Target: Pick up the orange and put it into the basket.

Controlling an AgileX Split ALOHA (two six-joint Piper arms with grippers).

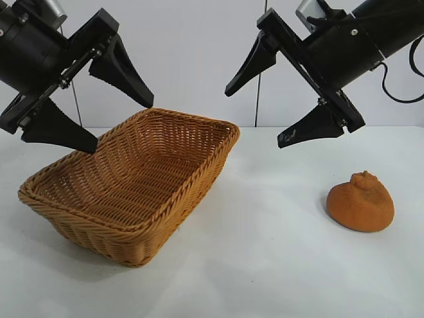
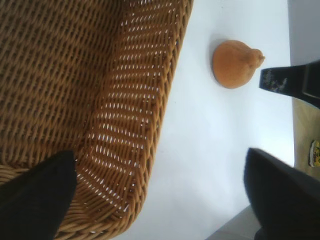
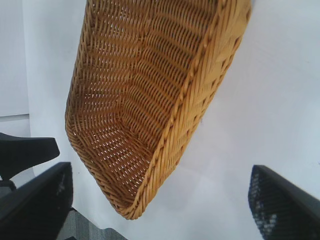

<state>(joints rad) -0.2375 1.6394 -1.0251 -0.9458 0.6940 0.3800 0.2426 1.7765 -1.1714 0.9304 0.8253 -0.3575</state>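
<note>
Orange: lumpy dull-orange fruit [image 1: 360, 203] sits near the white tabletop's [image 1: 265, 265] right edge, ungrasped.
Basket: tan woven wicker basket [image 1: 199, 173], empty, left of centre.
Right gripper [image 1: 285, 106]: jaws spread, hanging above; should descend straddling the fruit's dome.
Left gripper [image 1: 93, 112]: jaws spread, over the basket.

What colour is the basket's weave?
Tan-orange wicker throughout the basket, empty inside; clearest in the exterior view.
</note>
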